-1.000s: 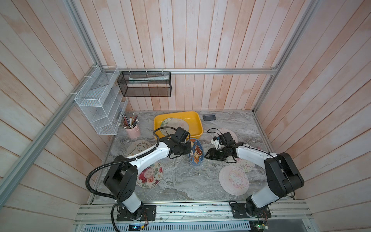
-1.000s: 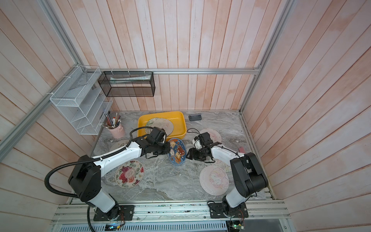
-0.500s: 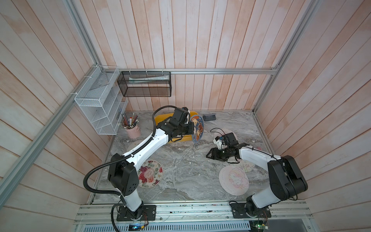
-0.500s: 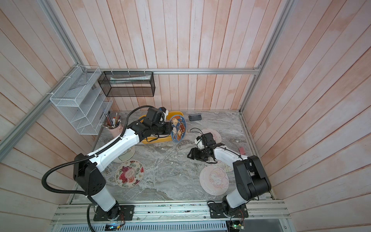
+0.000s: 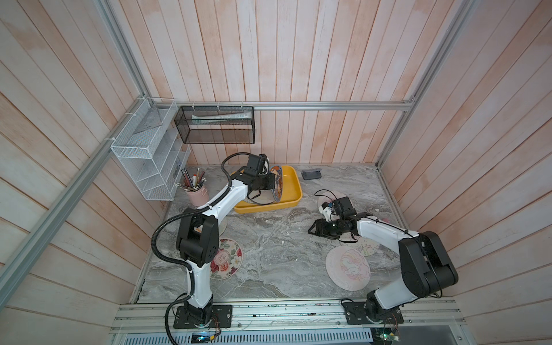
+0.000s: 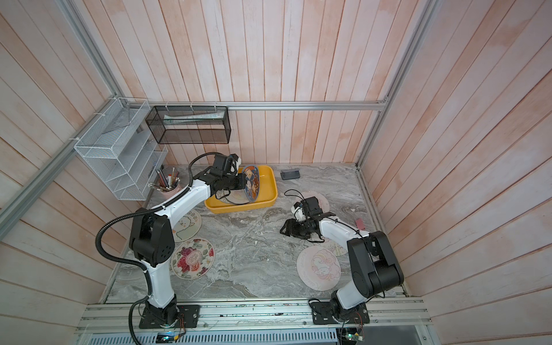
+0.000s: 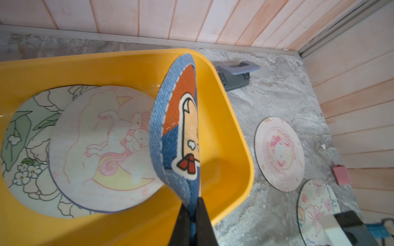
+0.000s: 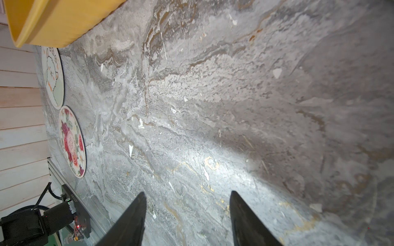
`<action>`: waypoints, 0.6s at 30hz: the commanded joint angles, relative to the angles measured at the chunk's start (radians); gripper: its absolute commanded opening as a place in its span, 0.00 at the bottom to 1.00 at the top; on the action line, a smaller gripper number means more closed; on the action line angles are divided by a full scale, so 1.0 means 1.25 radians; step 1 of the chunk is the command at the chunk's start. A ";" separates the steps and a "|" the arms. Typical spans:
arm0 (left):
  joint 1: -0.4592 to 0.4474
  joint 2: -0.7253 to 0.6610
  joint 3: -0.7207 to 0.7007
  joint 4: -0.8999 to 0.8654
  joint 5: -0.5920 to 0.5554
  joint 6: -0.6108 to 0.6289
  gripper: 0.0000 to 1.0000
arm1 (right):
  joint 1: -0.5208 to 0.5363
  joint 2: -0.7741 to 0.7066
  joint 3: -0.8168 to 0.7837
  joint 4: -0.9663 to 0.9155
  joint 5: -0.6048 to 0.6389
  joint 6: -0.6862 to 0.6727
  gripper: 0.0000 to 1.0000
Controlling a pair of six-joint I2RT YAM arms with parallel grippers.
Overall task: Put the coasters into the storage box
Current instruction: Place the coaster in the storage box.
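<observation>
Left gripper (image 7: 193,205), clamped on blue coaster (image 7: 177,127), now holds it on edge above yellow box (image 7: 236,132), near back wall, up from table (image 5: 268,239) middle; not yet released. Two coasters (image 7: 102,136) lie flat inside; this would make third. Right gripper (image 8: 187,199), jaws apart, empty over bare table.

left gripper (image 7: 193,205) hauls round blue cartoon-print coaster (image 7: 177,127) from mid-table back over shallow yellow plastic tray (image 7: 230,136), coaster now standing on edge above it
</observation>
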 commanded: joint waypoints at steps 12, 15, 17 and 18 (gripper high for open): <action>0.128 0.074 -0.049 0.015 -0.115 0.058 0.69 | -0.025 -0.018 -0.002 -0.018 -0.005 -0.014 0.65; 0.130 0.064 -0.057 0.013 -0.129 0.052 0.79 | -0.035 -0.031 -0.004 -0.029 0.005 -0.014 0.69; 0.129 0.054 -0.062 0.016 -0.125 0.047 0.81 | -0.043 -0.039 -0.006 -0.042 0.017 -0.013 0.71; 0.128 0.050 -0.065 0.016 -0.123 0.043 0.82 | -0.048 -0.045 -0.007 -0.049 0.023 -0.012 0.72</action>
